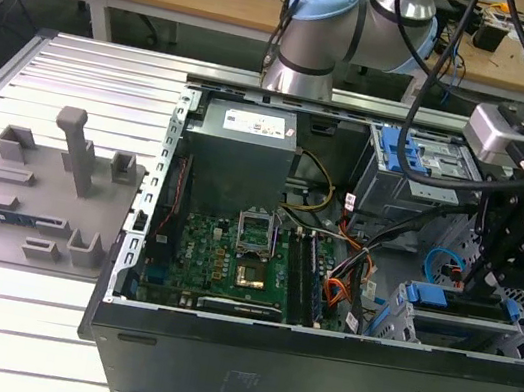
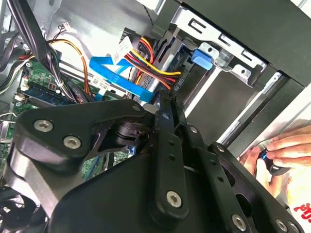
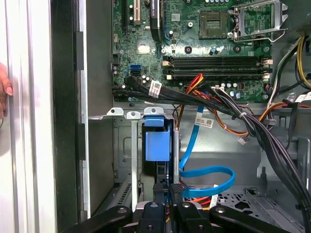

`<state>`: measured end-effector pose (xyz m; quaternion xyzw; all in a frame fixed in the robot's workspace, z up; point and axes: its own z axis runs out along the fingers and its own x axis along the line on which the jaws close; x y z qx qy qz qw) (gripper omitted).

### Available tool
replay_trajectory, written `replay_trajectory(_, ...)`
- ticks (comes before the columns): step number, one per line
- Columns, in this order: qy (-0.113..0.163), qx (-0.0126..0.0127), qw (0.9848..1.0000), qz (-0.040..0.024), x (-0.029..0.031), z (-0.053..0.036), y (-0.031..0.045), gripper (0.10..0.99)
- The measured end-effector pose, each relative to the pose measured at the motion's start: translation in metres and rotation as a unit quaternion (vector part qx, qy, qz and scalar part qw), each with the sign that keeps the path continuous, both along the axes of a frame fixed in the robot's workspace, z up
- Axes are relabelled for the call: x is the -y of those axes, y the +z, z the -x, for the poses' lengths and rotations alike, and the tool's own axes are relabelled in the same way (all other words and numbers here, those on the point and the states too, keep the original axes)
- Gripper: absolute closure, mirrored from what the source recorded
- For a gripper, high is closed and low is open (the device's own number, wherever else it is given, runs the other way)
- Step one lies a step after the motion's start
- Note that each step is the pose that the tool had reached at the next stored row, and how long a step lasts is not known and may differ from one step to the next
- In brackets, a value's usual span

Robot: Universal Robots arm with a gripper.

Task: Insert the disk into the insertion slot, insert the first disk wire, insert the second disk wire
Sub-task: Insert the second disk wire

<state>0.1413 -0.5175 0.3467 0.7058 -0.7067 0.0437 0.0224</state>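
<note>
No legible text appears in any view. White labels on the power supply (image 1: 246, 124) and on the cable tags (image 3: 204, 122) near the motherboard (image 3: 194, 43) carry print too small to read.

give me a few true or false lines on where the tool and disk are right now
1. The tool hangs inside the open computer case, over the drive cages at the exterior view's right. True.
2. The disk's blue carrier sits in the insertion slot in the first wrist view. True.
3. The disk lies on the grey fixture tray. False: the tray bears only grey blocks and a long, thin dark part.
4. No person is near. False: a hand rests by the case in the second wrist view.
5. A blue cable loops beside the slot. True.
</note>
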Motion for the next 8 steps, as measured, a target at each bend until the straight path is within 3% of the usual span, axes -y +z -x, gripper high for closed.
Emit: replay_trajectory(8, 0.0, -0.0004, 1.0, 0.0, 0.0, -0.0001, -0.0046, 0.925)
